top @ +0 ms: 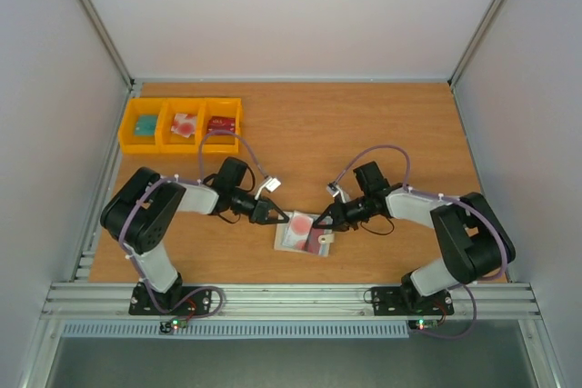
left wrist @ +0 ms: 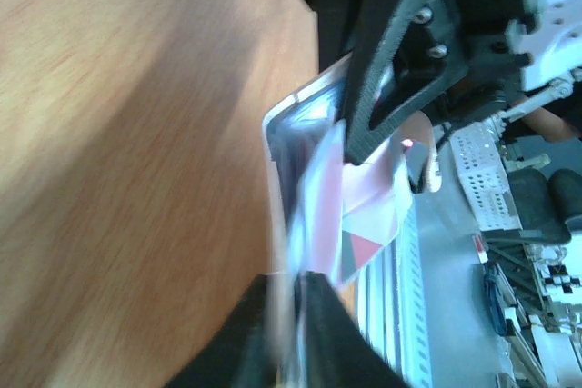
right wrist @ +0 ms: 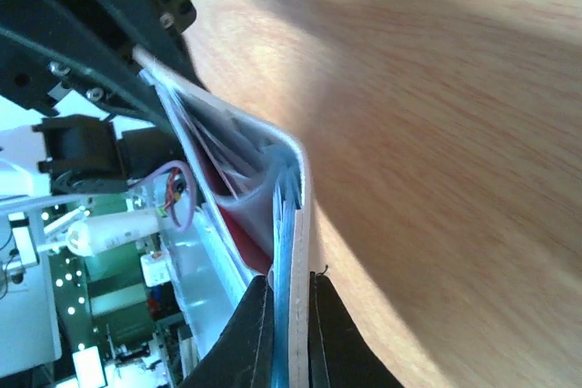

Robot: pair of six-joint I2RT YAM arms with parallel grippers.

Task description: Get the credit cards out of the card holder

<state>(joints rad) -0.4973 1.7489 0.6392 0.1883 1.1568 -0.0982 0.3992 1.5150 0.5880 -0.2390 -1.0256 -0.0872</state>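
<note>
- Left gripper [top: 275, 216] is clenched on one edge of the cream-beige folding card holder [top: 303, 235], and right gripper [top: 320, 223] is clamped on the opposite edge. The holder sits by the middle of the wooden table's [top: 409, 124] near edge.
- Risk: opposing pulls could tear a clear pocket or yank the holder out of one grip.
- Whitish-pink plastic credit cards [left wrist: 364, 211] peek out, wedged between layers, and neither gripper is free to draw them.
- Three yellow plastic bins [top: 182, 102] wait at the far left corner, side by side.
</note>
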